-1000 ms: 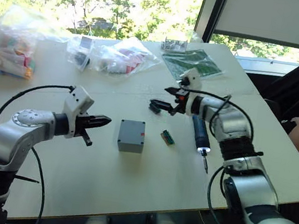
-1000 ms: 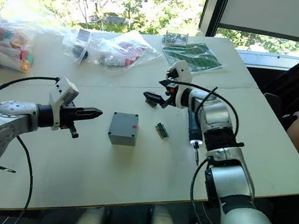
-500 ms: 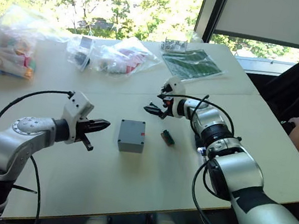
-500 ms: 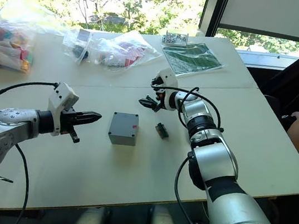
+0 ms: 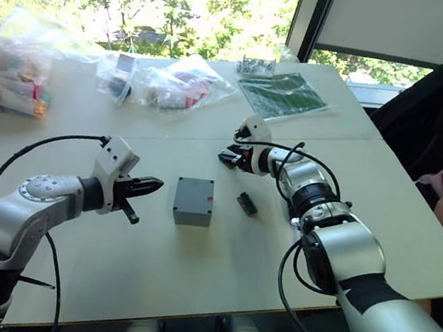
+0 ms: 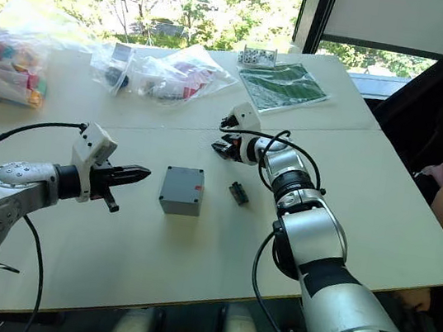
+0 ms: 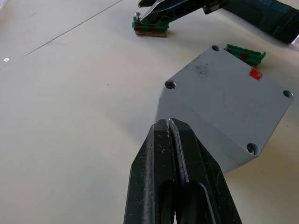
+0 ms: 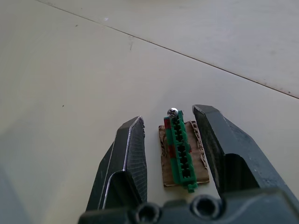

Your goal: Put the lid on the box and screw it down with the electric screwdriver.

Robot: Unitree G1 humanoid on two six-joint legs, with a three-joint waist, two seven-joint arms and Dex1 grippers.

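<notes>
My left gripper (image 5: pixel 152 183) is pinched fully closed with nothing in it, hovering just off the table (image 5: pixel 189 270) and pointing at the box (image 5: pixel 194 201). The box is right in front of those fingertips, close but not touching. It sits flat on the table with the lid (image 7: pixel 229 100) already on top, flush with its edges. From my left wrist I can see the screw holes in the lid's corners and a small red mark (image 7: pixel 255 73) on it.

Just past the box on my right side there's a little green connector strip (image 5: pixel 247 203) lying on the table, apart from everything else.

Further out, my right arm reaches across the table and its gripper (image 8: pixel 174 140) is spread open around a second green strip (image 8: pixel 180 150). That strip sits on a small brown cardboard-like pad (image 8: pixel 187 156) and has a tiny screw (image 8: pixel 173 112) at its far end. The fingers are on either side of the strip; I can't tell whether they touch it.

I can see the screwdriver (image 7: pixel 261 16) from my left wrist: its dark blue-black body lies beyond the box, next to my right gripper.

At the far side of the table there are some clear plastic bags (image 5: pixel 171 82) of parts, a bigger bag (image 5: pixel 11 68) with colourful stuff in it, and a green sheet (image 5: pixel 284 94).
</notes>
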